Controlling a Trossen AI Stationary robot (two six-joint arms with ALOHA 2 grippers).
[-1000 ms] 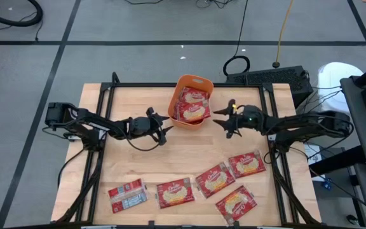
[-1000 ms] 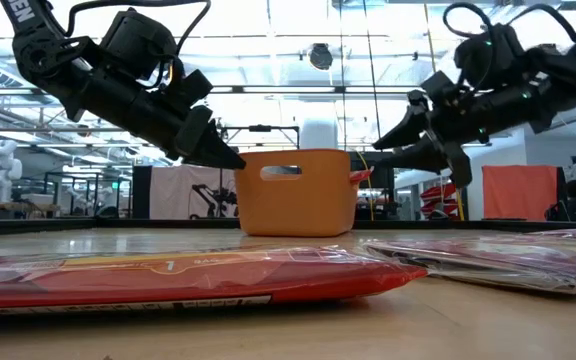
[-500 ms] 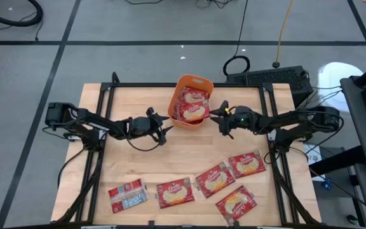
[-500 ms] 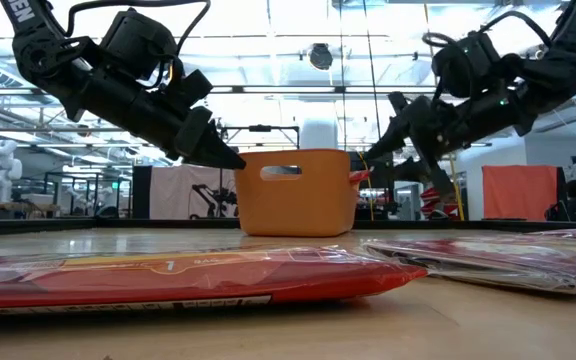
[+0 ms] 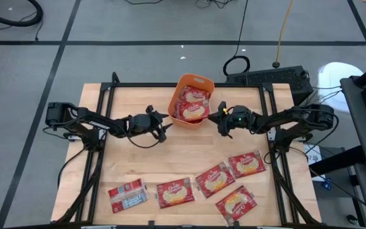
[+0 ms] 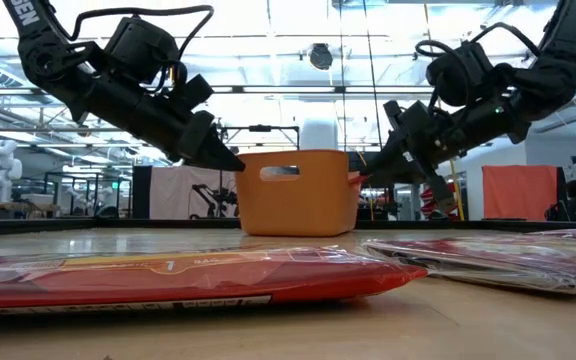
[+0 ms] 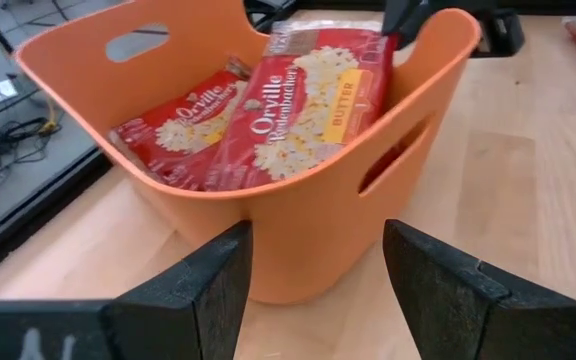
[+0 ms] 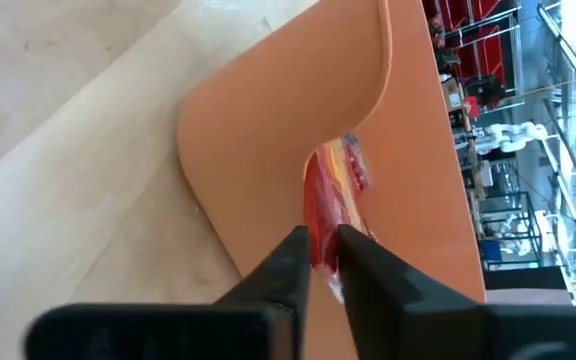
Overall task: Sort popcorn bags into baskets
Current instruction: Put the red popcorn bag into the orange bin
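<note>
R gripper is at the orange basket's right-hand wall, w/ its fingers nearly closed on the edge of a popcorn bag that sticks up over the rim. It looks like it's tucking that bag down inside. To do this well: push the edge inward and down, not sideways, since the basket is light and would prob. slide toward the L gripper; let go only once the bag sits below the rim. L gripper hovers just beside the basket's left wall w/ fingers about half open, holding nothing, and could steady that wall if the basket shifts. Basket sits near the middle of the table's far edge. Count: 1 basket; at least 2 bags visible inside, more can't be ruled out; 5 bags flat along the table's near edge, four label-up, one grey side up at the near-left.
</note>
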